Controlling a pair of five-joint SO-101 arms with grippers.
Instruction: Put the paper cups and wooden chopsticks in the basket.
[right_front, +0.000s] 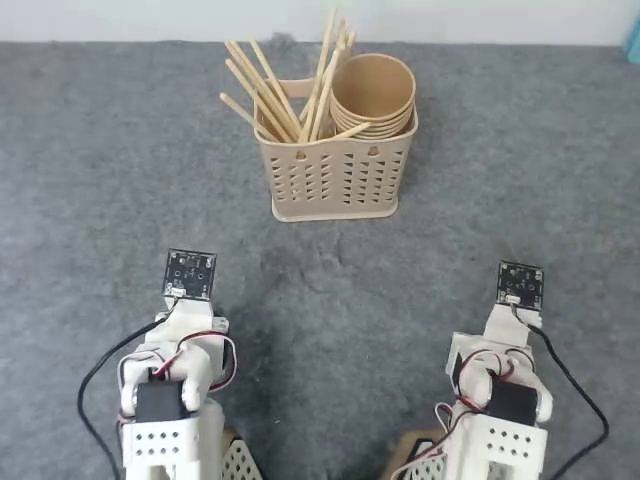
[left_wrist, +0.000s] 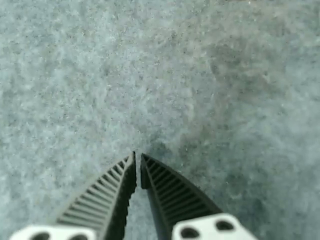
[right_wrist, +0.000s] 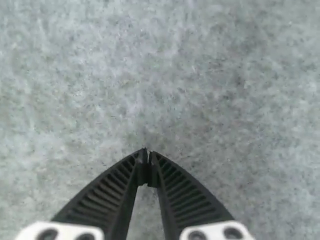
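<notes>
Left gripper (left_wrist: 137, 156): I see its fingers (left_wrist: 167, 192) drawn together, a hairline slit between the ribbed faces, nothing held.
Right gripper (right_wrist: 147, 151): fingers (right_wrist: 115, 192) closed tip to tip, nothing between them.
Arm at 7 o'clock (right_front: 172, 390): folded low, wrist camera board (right_front: 190, 275) toward 12 o'clock; it is the left one.
Arm at 5 o'clock (right_front: 500, 395): same folded pose, its board (right_front: 520, 284) toward 12 o'clock, well apart from the other.

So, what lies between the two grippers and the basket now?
Just bare grey carpet, as the high view shows, all the way up to the basket.
</notes>
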